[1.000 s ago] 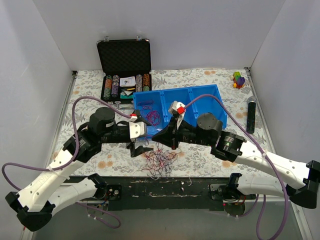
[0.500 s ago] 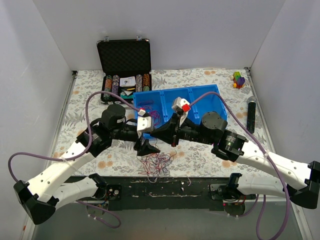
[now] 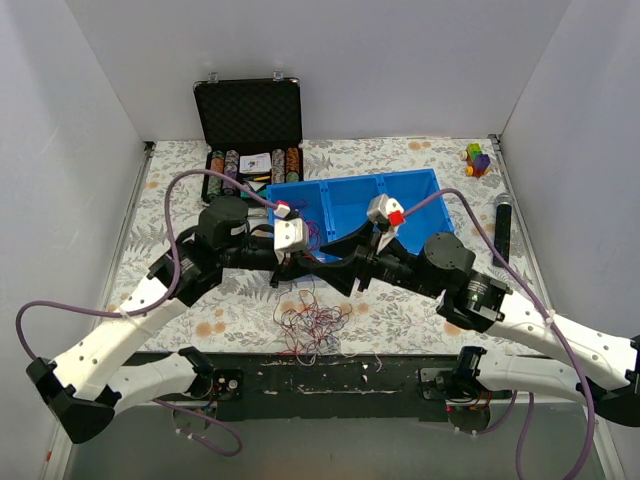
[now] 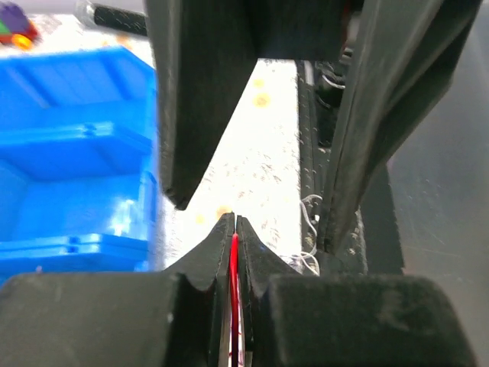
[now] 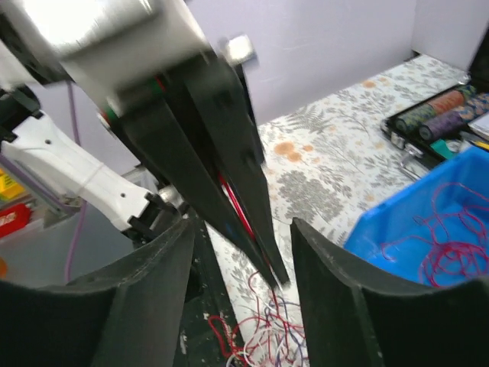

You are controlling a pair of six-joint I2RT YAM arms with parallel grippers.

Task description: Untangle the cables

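Jaws of the left gripper (image 4: 234, 223) we see pinched together on one red strand (image 4: 234, 264). The rest of the cables (image 3: 314, 326) lie tangled on the table (image 3: 400, 160) just below. The right gripper (image 5: 243, 223) gapes wide, holding nothing, straddling those pinched tips.

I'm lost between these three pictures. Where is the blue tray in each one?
Top view: the blue tray sits at the centre of the picture.
Left wrist: the tray fills the left edge, left of the pinched red wire.
Right wrist: the tray is in the lower right corner.
Shared landmark: the flowered tablecloth under it shows in all three.
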